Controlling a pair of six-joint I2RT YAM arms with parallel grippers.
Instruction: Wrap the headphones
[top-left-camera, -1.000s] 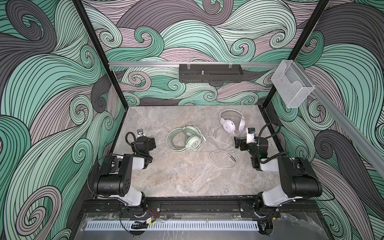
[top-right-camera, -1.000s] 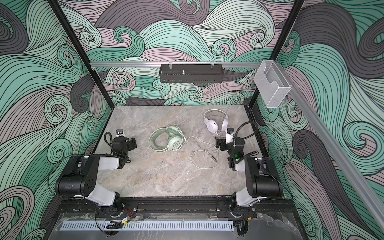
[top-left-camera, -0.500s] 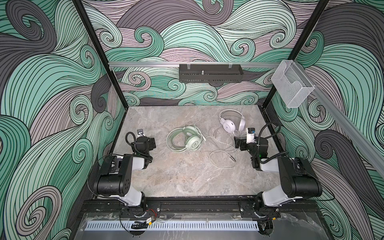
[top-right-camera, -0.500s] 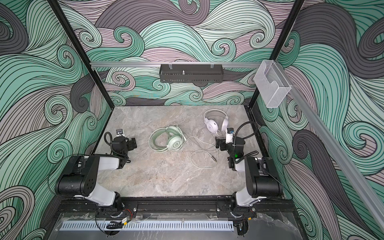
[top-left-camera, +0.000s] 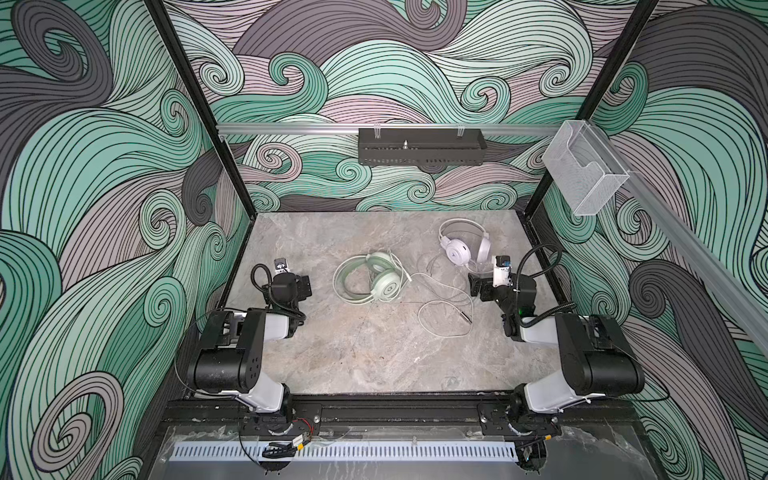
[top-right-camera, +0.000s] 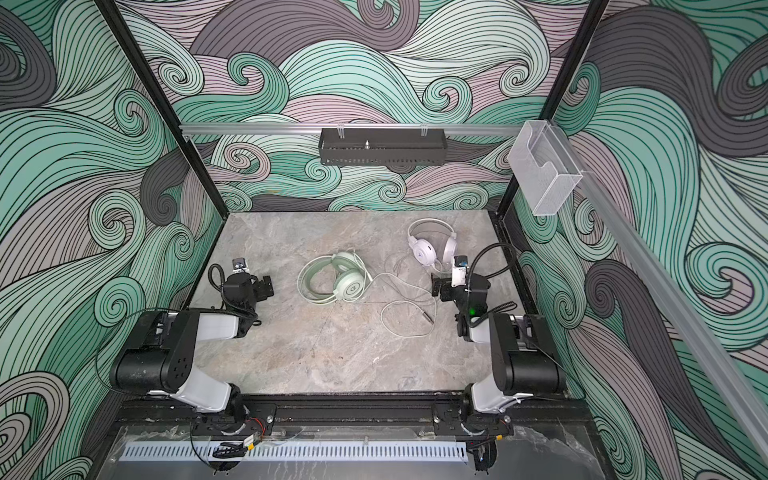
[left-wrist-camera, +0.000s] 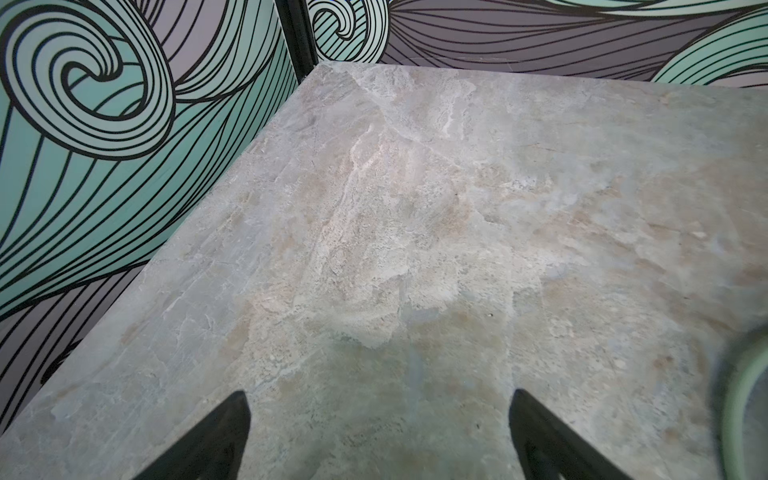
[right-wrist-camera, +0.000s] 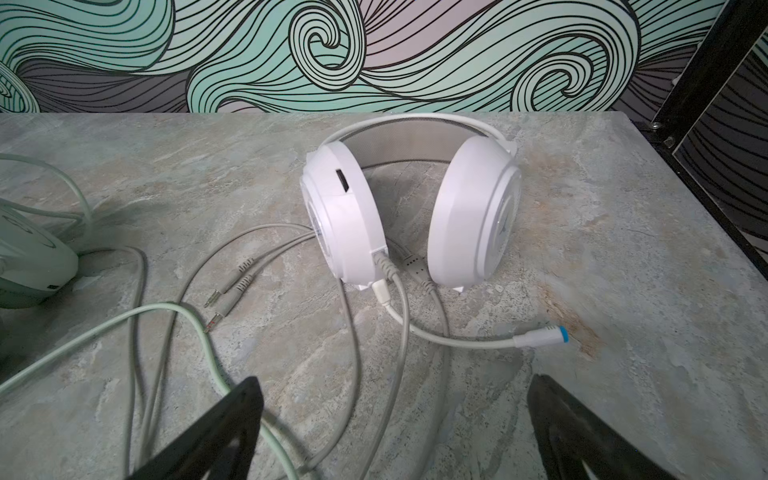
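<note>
White headset (right-wrist-camera: 409, 208), mint headset (top-left-camera: 376, 279): light, rigid cups. Cables (right-wrist-camera: 405, 328): thin, limp, tangled; best pinched near plugs. Left gripper (left-wrist-camera: 378, 399), right gripper (right-wrist-camera: 395, 386): spread wide, empty.

Marble tabletop (top-left-camera: 353, 353), black tray (top-left-camera: 422, 146), clear bin (top-left-camera: 584, 174)

No word, brand name or number can be read in any view; there are only small marks. Right of centre in both top views, the white headset (top-left-camera: 458, 251) carries a small arrow-like mark on its upturned earcup. In the right wrist view the mark shows faintly, in pale blue. At mid-frame, the mint headset (top-left-camera: 385, 287) has a ring-shaped emblem on its earcup. A black-and-white tag (top-left-camera: 281, 264) at centre left and a blue-patched tag (top-left-camera: 503, 262) at centre right sit on the arms' wrists, both too small to read.
</note>
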